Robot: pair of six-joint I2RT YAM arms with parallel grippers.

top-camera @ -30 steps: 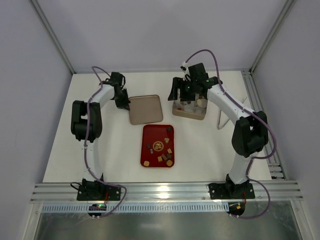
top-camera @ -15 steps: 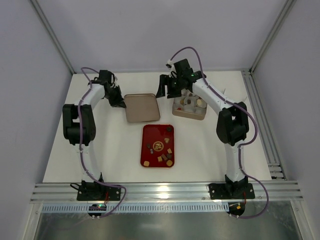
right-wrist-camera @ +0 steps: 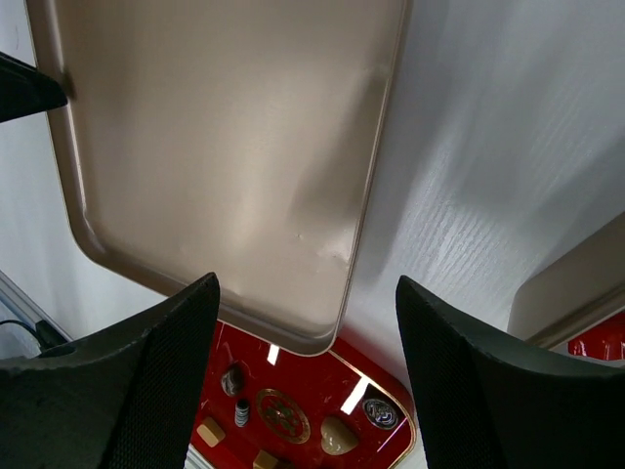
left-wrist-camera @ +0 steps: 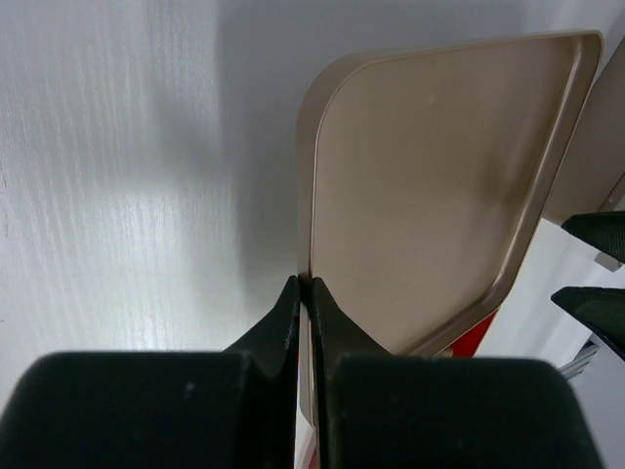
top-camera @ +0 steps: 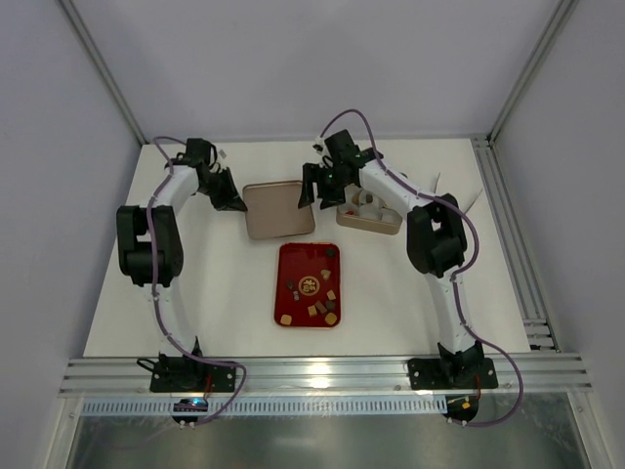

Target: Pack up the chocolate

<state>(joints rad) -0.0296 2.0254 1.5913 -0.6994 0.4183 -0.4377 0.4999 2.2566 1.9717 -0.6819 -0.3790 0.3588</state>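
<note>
Several small chocolates lie in a red tray at the table's middle; they also show in the right wrist view. A gold box at the back right holds more pieces in paper cups. A tan gold lid lies between. My left gripper is shut on the lid's left rim. My right gripper is open and empty above the lid's right edge.
The red tray's top edge lies just under the lid's near corner. White table on both sides. Metal rails run along the right edge and the front.
My right gripper has swung left from over the gold box to the lid's right edge. My left gripper shifted slightly left, staying at the lid's left rim.
</note>
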